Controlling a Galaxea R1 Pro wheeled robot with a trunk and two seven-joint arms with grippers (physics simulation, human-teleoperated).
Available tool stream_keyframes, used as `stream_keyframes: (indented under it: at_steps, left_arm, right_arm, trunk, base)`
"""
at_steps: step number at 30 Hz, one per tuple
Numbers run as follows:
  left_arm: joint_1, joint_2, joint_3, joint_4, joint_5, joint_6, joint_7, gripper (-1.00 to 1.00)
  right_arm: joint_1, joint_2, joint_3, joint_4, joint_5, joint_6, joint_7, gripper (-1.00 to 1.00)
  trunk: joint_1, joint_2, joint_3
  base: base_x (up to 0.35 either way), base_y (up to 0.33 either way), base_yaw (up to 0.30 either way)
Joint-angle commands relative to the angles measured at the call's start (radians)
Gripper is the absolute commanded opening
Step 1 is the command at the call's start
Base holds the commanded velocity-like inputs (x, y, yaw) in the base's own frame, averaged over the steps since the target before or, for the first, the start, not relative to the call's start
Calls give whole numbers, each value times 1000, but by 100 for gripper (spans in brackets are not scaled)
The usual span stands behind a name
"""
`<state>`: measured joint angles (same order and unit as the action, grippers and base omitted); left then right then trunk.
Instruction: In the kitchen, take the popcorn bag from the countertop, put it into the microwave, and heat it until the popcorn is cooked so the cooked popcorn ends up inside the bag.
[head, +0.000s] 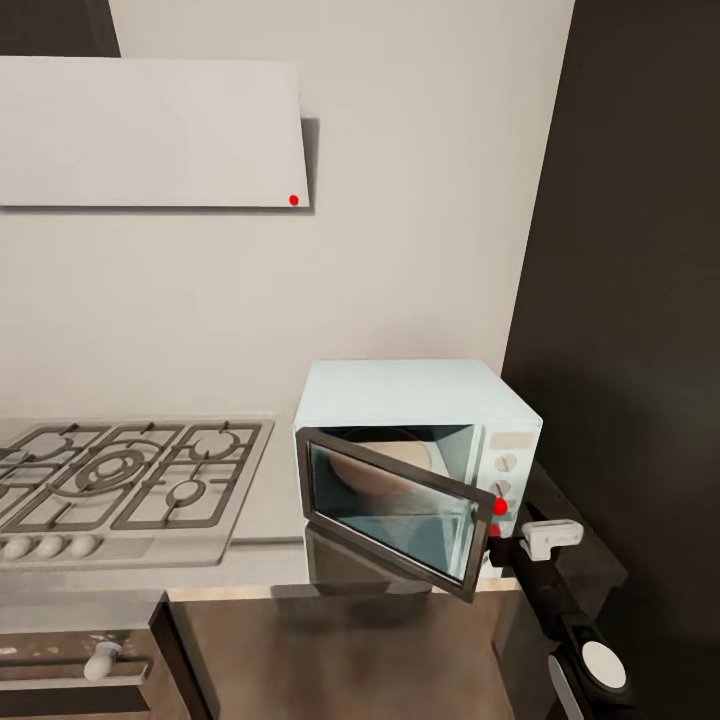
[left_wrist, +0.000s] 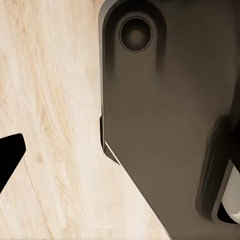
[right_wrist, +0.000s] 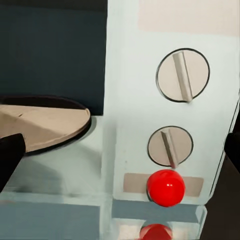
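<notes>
From the head camera I see the microwave (head: 415, 455) on the counter (head: 270, 540) beside the gas hob (head: 120, 485), its glass door (head: 395, 510) swung partly open. Through the glass a rounded tan shape sits inside; I take it for the turntable. I'd expect the popcorn bag to be light, soft and slumping, best pinched at its thick rim. My right gripper (head: 500, 548) is just beside the control panel; I cannot tell how its jaws stand.

The left wrist camera looks down at pale wood floor (left_wrist: 55, 120) and the robot's dark base (left_wrist: 165, 125); one dark fingertip (left_wrist: 9, 157) shows, jaw state unclear.

The right wrist camera faces two round knobs (right_wrist: 182, 75) and the red button (right_wrist: 165, 187), with the turntable (right_wrist: 42, 122) bare where I can see it.
</notes>
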<state>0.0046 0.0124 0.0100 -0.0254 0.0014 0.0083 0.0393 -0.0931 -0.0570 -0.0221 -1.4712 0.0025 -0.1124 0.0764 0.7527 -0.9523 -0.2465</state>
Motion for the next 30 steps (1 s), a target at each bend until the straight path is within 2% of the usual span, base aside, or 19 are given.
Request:
stream_keyframes:
  at_steps: [1, 4, 6, 8, 11, 15, 21, 28, 30]
  left_arm:
    - [0, 0, 1, -2, 0, 1, 2, 100]
    - [0, 0, 1, -2, 0, 1, 2, 100]
    - [0, 0, 1, -2, 0, 1, 2, 100]
    - [0, 0, 1, -2, 0, 1, 2, 100]
    - [0, 0, 1, -2, 0, 1, 2, 100]
    - [0, 0, 1, -2, 0, 1, 2, 100]
    - [1, 0, 1, -2, 0, 1, 2, 100]
    - [0, 0, 1, -2, 0, 1, 2, 100]
    - [0, 0, 1, -2, 0, 1, 2, 100]
  right_arm:
    - [0, 0, -6, 1, 1, -3, 19, 100]
    - [0, -1, -44, 1, 1, -3, 84, 100]
    - [0, -1, -106, 2, 1, -3, 161, 100]
    - [0, -1, -151, 2, 1, -3, 216, 100]
    - [0, -1, -181, 2, 2, -3, 267, 100]
    - [0, -1, -182, 2, 2, -3, 286, 100]
    - [0, -1, -141, 2, 8, 0, 373, 100]
    - [0, -1, -135, 2, 13, 1, 382, 100]
    - [0, -1, -135, 2, 31, 2, 382, 100]
  trunk:
    - [0, -1, -1]
    - [0, -1, -1]
    - [0, -1, -1]
    - [0, -1, -1]
    - [0, -1, -1]
    - [0, -1, -1]
    - [0, -1, -1]
    - [0, -1, -1]
    - [0, -1, -1]
  base:
    - [0, 0, 0]
    - [0, 0, 0]
    - [0, 0, 0]
    - [0, 0, 0]
    - [0, 0, 0]
    - [0, 0, 0]
    - [0, 0, 0]
    - [0, 0, 0]
    - [0, 0, 0]
